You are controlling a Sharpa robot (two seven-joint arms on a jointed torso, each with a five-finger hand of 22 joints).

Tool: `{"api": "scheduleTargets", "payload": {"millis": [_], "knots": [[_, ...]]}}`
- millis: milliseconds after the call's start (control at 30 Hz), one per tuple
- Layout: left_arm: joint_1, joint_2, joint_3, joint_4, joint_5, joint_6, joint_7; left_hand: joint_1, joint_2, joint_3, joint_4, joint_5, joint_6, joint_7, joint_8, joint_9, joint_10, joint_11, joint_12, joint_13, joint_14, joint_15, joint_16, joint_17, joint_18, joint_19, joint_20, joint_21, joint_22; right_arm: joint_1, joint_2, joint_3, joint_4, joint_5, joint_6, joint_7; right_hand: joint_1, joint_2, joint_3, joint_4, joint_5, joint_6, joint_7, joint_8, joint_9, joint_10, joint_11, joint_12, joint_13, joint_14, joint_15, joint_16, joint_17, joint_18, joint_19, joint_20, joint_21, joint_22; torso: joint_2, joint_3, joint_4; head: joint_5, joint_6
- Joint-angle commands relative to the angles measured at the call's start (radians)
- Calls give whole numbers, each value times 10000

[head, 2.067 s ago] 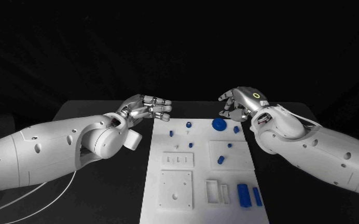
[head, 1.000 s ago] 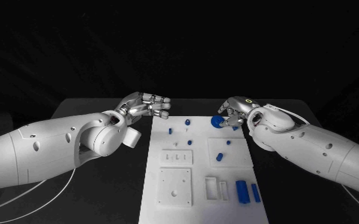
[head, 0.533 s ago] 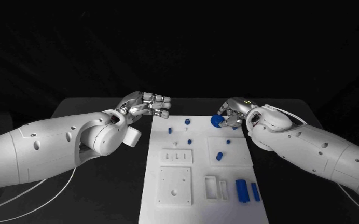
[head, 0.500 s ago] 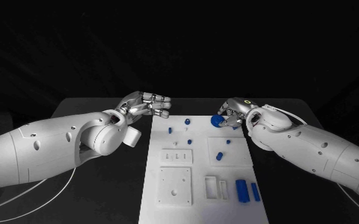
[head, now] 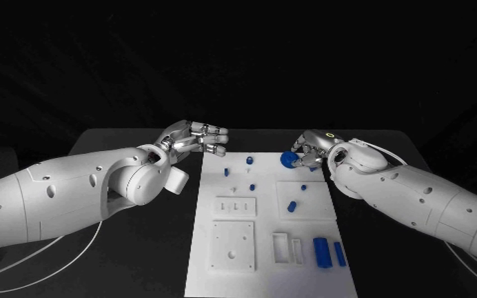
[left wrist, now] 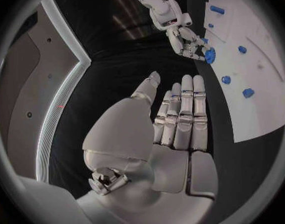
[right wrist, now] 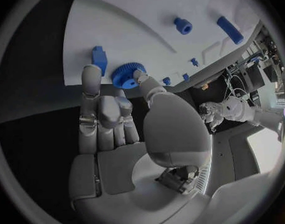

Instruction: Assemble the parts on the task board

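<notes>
Black table [head: 129,139] under my white task board [head: 268,243]; at its far right corner a blue gear [head: 289,159] sits pinched in my right hand [head: 316,147] (thumb against fingers). Left hand [head: 194,138] hovers off-board, fingers extended, empty.

- The right hand [head: 312,147] is seen at the far right corner of the task board [head: 260,270], its fingers closed round a blue gear [head: 289,159].
- The left hand [head: 196,139] is held just off the board's far left corner — nothing is gripped.
</notes>
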Motion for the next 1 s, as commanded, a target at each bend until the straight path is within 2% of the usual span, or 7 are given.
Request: {"api": "scheduleTargets", "payload": {"millis": [33,400,667,800,900,1000], "knots": [[13,39,0,-3,-38,154,44,-27,81,-1,-50,39,-42,-16,16,9,-48,-8,46,16,-62,-18,38,-11,-14,-44,4,41,-14,-9,34,3,-24,68,99,151,-98,-31,4,6,64,1,5,-9,5,49,-13,13,-12,58,-29,-8,-1,191,244,11,-62,23,-2,3,-7,2,-15],[11,59,-7,-6,-35,179,19,-31,83,3,-47,51,-48,-13,16,9,-54,-4,45,15,-65,-16,37,-11,-14,-45,4,47,-23,-10,79,2,53,124,426,126,-105,3,-221,61,119,-126,28,-10,2,172,4,218,193,75,-24,114,140,225,275,13,-74,304,-3,11,-2,27,-53],[11,60,-8,-3,-35,200,4,-31,83,3,-47,51,-48,-13,16,9,-54,-4,45,15,-65,-16,37,-11,-14,-45,4,47,-23,-10,81,2,78,162,744,78,-97,19,-570,201,396,-253,49,-9,1,222,20,326,337,76,-21,221,256,266,297,19,-75,523,-6,12,0,25,-82],[11,63,-8,-4,-35,210,-7,-31,83,3,-47,51,-48,-13,16,9,-54,-4,45,15,-65,-16,37,-11,-14,-45,4,47,-23,-10,89,1,52,168,949,43,-111,43,-657,213,729,-263,53,-4,4,241,22,357,380,81,-17,259,296,273,295,23,-71,602,-8,14,-7,27,-90],[11,68,-8,-6,-35,212,-11,-31,83,3,-47,51,-48,-13,16,9,-54,-4,45,15,-65,-16,37,-11,-14,-45,4,47,-23,-10,99,1,26,162,1049,-1,-116,91,-478,91,878,-169,43,-11,0,265,9,388,426,84,-27,289,328,270,292,16,-67,703,-5,16,-5,21,-95],[11,74,-8,-9,-35,217,-14,-31,83,3,-47,51,-48,-13,16,9,-54,-4,45,15,-65,-16,37,-11,-14,-45,4,47,-23,-10,117,-1,-1,140,1092,-61,-224,130,117,-154,778,11,11,-25,4,321,-19,454,514,89,-47,320,364,254,300,1,-34,851,-5,19,-2,21,-105]]}}
